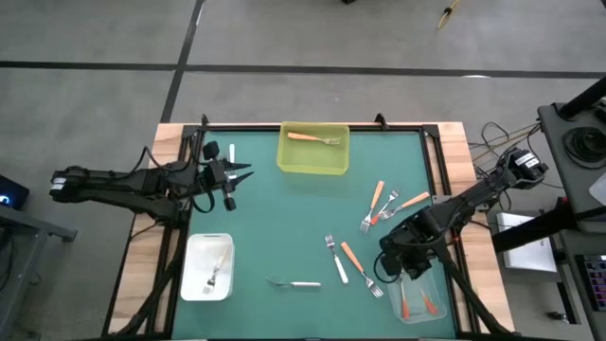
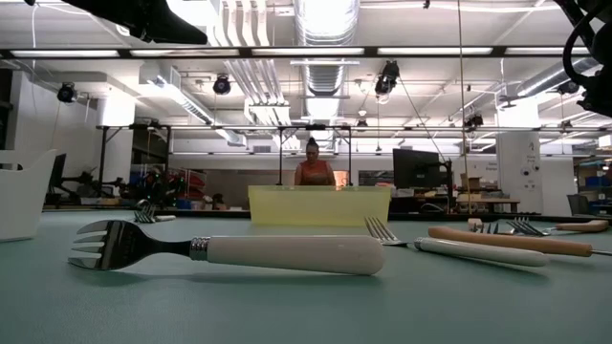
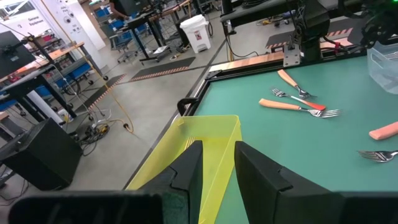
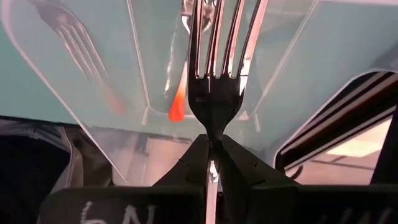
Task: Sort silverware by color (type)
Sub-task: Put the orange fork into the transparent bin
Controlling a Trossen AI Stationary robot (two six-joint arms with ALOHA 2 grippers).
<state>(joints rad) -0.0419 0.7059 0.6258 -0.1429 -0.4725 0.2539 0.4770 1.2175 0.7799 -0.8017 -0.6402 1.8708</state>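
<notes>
A fork (image 4: 214,87) is clamped in the right gripper (image 4: 211,152) over the clear bin (image 1: 417,301) at the table's (image 1: 284,227) front right corner. A release into it is judged next. The left gripper (image 3: 217,163), part-open and empty, waits beside the yellow bin (image 3: 205,149).

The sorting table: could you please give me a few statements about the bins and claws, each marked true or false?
1. The yellow bin holds one orange-handled fork. True.
2. The right claw is open and empty. False: it is shut on a fork above the clear bin.
3. The white bin holds no forks. False: a white-handled fork lies in it.
4. The left claw holds nothing. True.
5. Forks lie loose on the green mat. True.
</notes>
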